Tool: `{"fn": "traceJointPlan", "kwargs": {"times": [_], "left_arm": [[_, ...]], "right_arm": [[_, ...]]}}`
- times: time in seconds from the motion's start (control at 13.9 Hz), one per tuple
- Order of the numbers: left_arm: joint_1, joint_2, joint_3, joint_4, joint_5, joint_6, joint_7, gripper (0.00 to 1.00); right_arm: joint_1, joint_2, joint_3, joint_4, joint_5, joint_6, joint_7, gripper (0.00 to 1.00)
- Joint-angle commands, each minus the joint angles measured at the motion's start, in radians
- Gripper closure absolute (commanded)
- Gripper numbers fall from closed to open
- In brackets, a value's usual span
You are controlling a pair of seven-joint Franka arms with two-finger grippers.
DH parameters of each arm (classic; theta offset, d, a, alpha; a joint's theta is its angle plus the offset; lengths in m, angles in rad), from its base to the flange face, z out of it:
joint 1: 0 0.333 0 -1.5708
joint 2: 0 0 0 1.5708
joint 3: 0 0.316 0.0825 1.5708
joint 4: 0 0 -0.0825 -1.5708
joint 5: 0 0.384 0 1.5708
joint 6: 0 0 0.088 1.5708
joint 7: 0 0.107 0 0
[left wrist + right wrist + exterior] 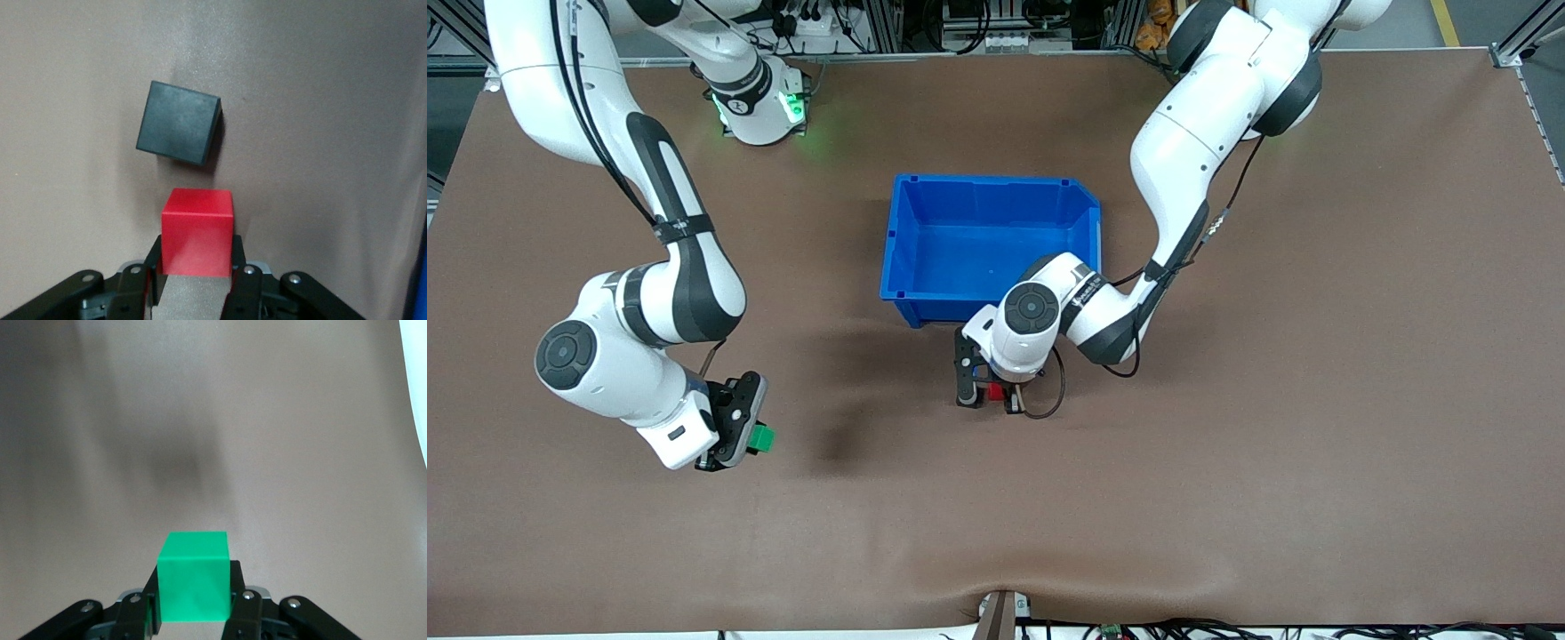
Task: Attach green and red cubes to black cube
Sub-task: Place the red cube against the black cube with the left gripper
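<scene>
- My left gripper (991, 392) sits low over the brown table (1227, 444), just on the camera side of the blue bin (991, 245), with its jaws clenched on the red cube (198, 231).
- In the front view I see only a sliver of that red cube (993, 391) between the black fingers (964, 378), under the white wrist.
- From the left wrist view, the red cube juts out from between the fingers (244, 283), and the black cube (179, 122) lies on the table just ahead of it.
- The black cube is turned a little askew to the red one; a narrow strip of table shows between them, so I read them as close but apart.
- I can't find the black cube in the front view; the left arm's wrist covers that spot.
- My right gripper (749, 436) is up over bare table toward the right arm's end, well apart from the bin and from the left gripper.
- Its jaws are grasping the green cube (761, 437), which pokes out at the fingertips.
- The right wrist view shows the green cube (193, 577) pinched between the fingers (245, 607), with plain brown table and a soft shadow below it.
- The blue bin has nothing inside that I can see.
</scene>
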Motion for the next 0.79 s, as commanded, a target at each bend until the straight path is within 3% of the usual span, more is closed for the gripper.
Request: {"fn": "traceJointPlan", "kwargs": {"times": [0.0, 0.29, 0.72], "left_arm": [[-0.029, 0.085, 0.006, 0.101, 0.004, -0.001, -0.027, 1.0], [-0.041, 0.11, 0.023, 0.101, 0.004, 0.075, -0.027, 1.0], [-0.038, 0.114, 0.032, 0.101, 0.004, 0.082, -0.022, 1.0]], "right_arm": [[-0.005, 0.011, 0.003, 0.017, 0.01, 0.0, 0.003, 1.0], [-0.006, 0.011, 0.003, 0.017, 0.009, 0.001, -0.003, 1.0], [-0.003, 0.011, 0.003, 0.017, 0.01, 0.0, -0.003, 1.0]]}}
